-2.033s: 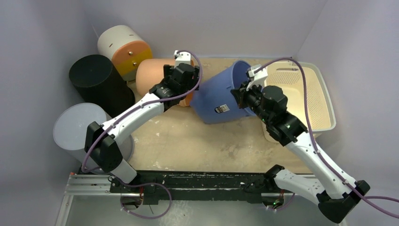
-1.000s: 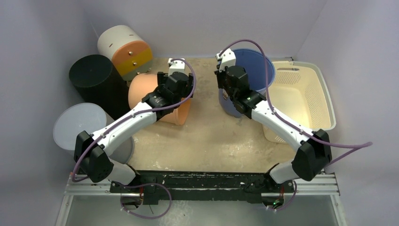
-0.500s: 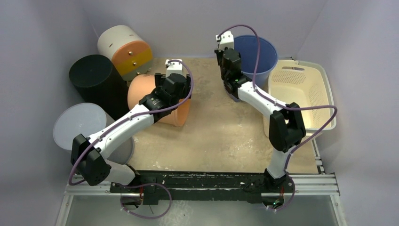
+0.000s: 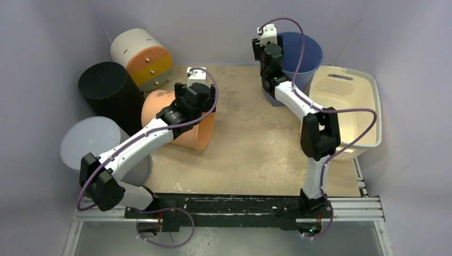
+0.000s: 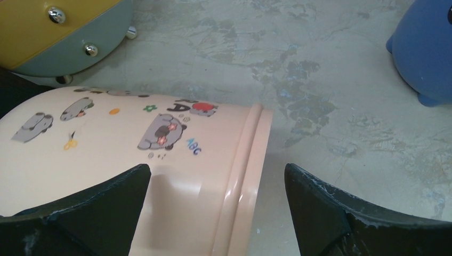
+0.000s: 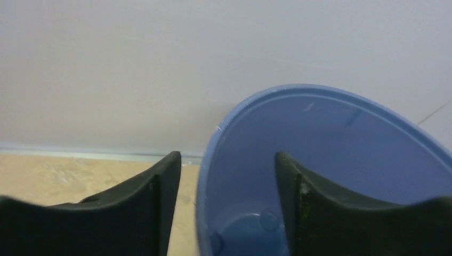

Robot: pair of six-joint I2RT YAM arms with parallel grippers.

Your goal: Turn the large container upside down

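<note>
Blue bucket: stands upright, mouth up, at the far edge of the worktop. It is close to the back wall and just beside the basket.
Right tool: spread, hanging at the bucket's left rim.
Right wrist view only: the bucket wall runs up between the two fingers, one outside it and one over the inside. A gap shows on either side, so nothing is pinched. The inner floor with small moulded bumps also shows here.
Left wrist view only: the bucket's rounded lower wall and a small foot resting on the stained worktop. In the top view the right arm covers that part.
Top view only: the right arm's purple cable loops across the bucket's mouth.
Peach bin: lies on its side left of centre, well apart from the bucket, with its mouth towards the near right.
Left tool: spread wide over the bin. In the wrist view the tool has one finger over the printed wall and one past the rim. I cannot tell if it touches.
Left of the bin: a black cylinder, a white drum with an orange-and-yellow end, and a grey can nearer the arm's base.
Drum, left wrist view: the yellow face with chrome studs shows just behind the bin.
Basket: cream and perforated. It sits on the right with its near end well short of the worktop's front edge.
</note>
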